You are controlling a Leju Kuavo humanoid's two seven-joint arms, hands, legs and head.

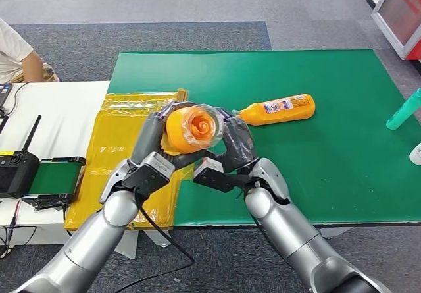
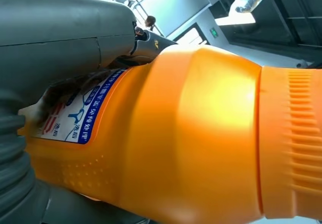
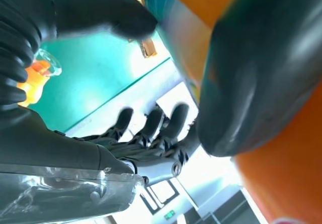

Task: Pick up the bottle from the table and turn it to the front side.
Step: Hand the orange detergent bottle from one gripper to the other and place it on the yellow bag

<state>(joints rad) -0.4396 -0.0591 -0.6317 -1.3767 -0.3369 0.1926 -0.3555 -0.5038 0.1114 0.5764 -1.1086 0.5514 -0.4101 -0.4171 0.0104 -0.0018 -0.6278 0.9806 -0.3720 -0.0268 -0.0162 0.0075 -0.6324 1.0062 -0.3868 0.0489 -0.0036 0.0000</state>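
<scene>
Just beyond our right hand (image 1: 239, 143) we see a second orange plastic bottle (image 1: 278, 110) lying on the green table mat (image 1: 322, 168), and a teal bottle (image 1: 404, 108) well off to that hand's right. Beneath our left hand (image 1: 148, 138) lies a crinkled yellow plastic bag (image 1: 112, 148), with a black antenna handset (image 1: 17, 168) well to its left.

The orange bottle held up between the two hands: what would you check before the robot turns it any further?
1. Bottle off the table: ok. The orange bottle is raised above the green table.
2. Left hand grips it: ok, it wraps the bottle's side.
3. Right hand supports it: ok, it presses the opposite side.
4. Front label facing the camera: not ok. The head view looks at the bottle end on; a blue-edged label shows in the left wrist view.
5. Grip firm enough to rotate: cannot tell.
6. Room to turn: ok. The second orange bottle lies apart on the table.
</scene>
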